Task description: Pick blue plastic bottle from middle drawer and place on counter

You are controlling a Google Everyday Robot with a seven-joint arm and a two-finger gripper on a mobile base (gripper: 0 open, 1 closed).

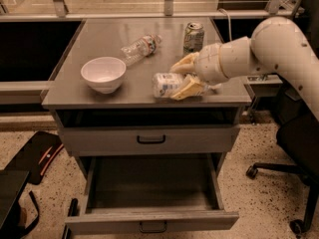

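Gripper was at the front right of the desk, jaws closed on the blue bottle. We logged that bottle lying on its side on the desk. Bowl sat left. Drawer was open.

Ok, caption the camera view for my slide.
Gripper holds the blue plastic bottle sideways, low over the counter, above the open middle drawer.

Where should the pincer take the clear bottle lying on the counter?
Probably across its mid-body, from above: the clear bottle lies on its side on the counter, slanted, with the can standing near its far end. The pincer is at the blue plastic bottle near the front edge.
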